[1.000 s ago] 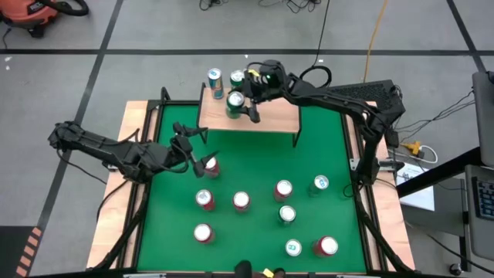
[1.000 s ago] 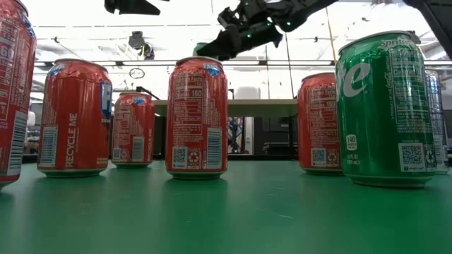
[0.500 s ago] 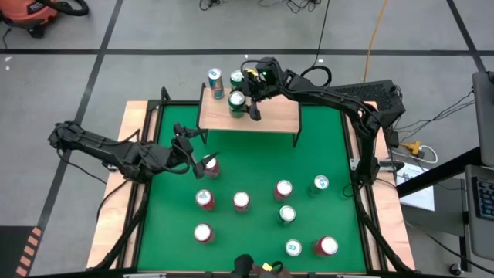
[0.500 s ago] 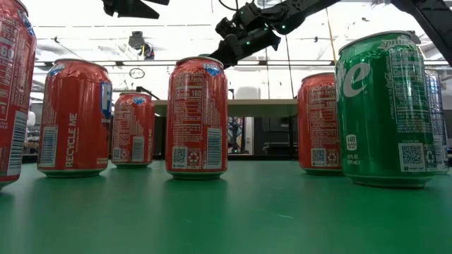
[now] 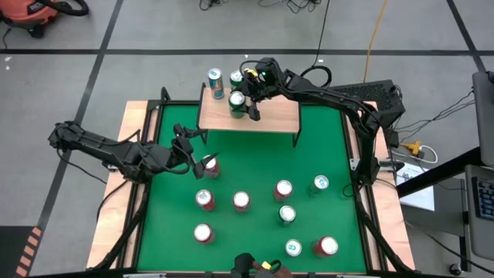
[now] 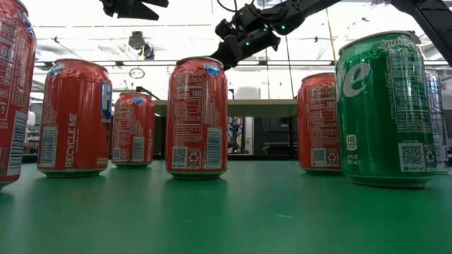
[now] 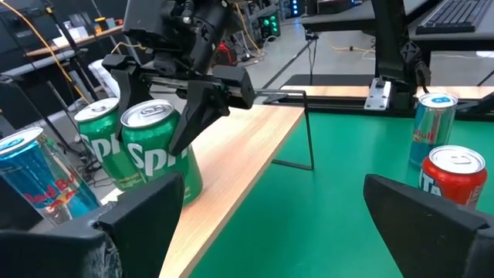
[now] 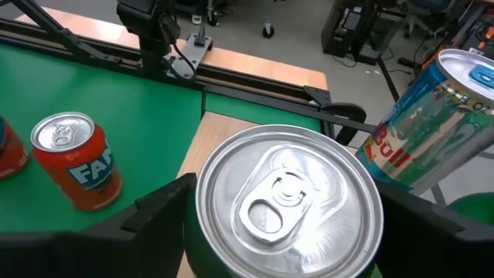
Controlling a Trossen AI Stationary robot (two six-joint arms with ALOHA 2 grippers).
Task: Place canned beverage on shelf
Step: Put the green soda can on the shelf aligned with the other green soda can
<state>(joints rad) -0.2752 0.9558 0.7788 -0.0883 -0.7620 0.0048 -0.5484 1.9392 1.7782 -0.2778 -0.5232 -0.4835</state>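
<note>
The shelf (image 5: 270, 116) is a light wooden plank on thin black legs at the table's far edge; it also shows in the left wrist view (image 7: 247, 154). My right gripper (image 5: 241, 103) is shut on a green can (image 7: 158, 154) on the shelf's left part. Behind it stand a second green can (image 5: 237, 77) and a blue-silver can (image 5: 214, 79). My left gripper (image 5: 201, 147) is open and empty over the green table, beside a red can (image 5: 210, 164). My right gripper pinches the green can between its two fingers, one on each side of the can's upper wall (image 7: 179, 131), just below the rim (image 8: 208, 232). The fingers slant down from the far right. The can stands upright, its bottom on the shelf's plank.
Several red and green cans stand on the green table (image 5: 255, 162) toward its near edge, among them a red can (image 6: 196, 116) and a green can (image 6: 385, 106) close in the low view. A wooden frame (image 5: 116, 208) borders the table.
My right gripper has lowered the green can a little, down onto the shelf, then kept still. My left gripper has not moved.
</note>
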